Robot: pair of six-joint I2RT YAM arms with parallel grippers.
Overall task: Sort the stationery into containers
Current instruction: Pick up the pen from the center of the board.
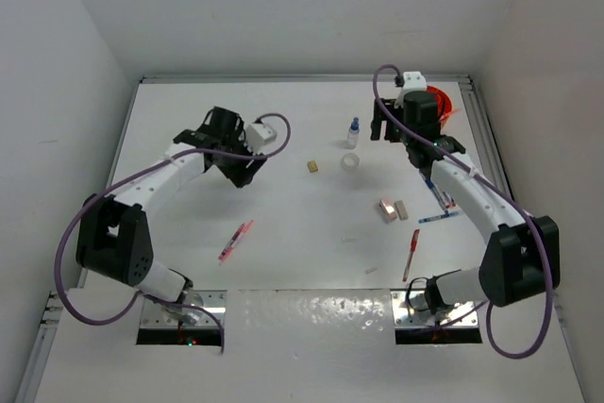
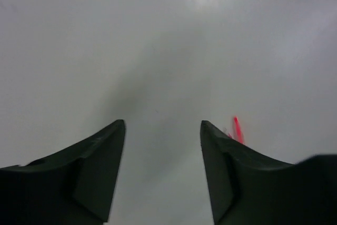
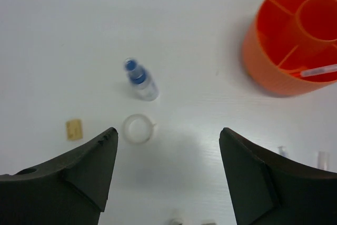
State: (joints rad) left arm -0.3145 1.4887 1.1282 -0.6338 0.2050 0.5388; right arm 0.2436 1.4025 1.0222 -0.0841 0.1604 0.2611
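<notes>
The orange tub [image 1: 447, 101] stands at the far right, partly behind my right gripper [image 1: 389, 131]. That gripper is open and empty, high above the table; in its wrist view [image 3: 168, 135] the tub [image 3: 274, 61] shows divider compartments and a pale pen [image 3: 318, 70] inside. The blue-capped bottle [image 3: 139, 80], tape ring [image 3: 138, 128] and tan eraser [image 3: 74, 129] lie left of it. They also show from above: bottle [image 1: 353, 132], ring [image 1: 351, 163], eraser [image 1: 311, 166]. My left gripper [image 1: 243, 175] is open and empty over bare table [image 2: 163, 125], with the pink pen [image 2: 238, 129] just beyond its right finger.
Two erasers [image 1: 394, 210], a blue pen [image 1: 439, 217] and a red pen [image 1: 411, 254] lie at the near right. The pink pen [image 1: 236, 241] lies at the near left. White walls close the table on three sides.
</notes>
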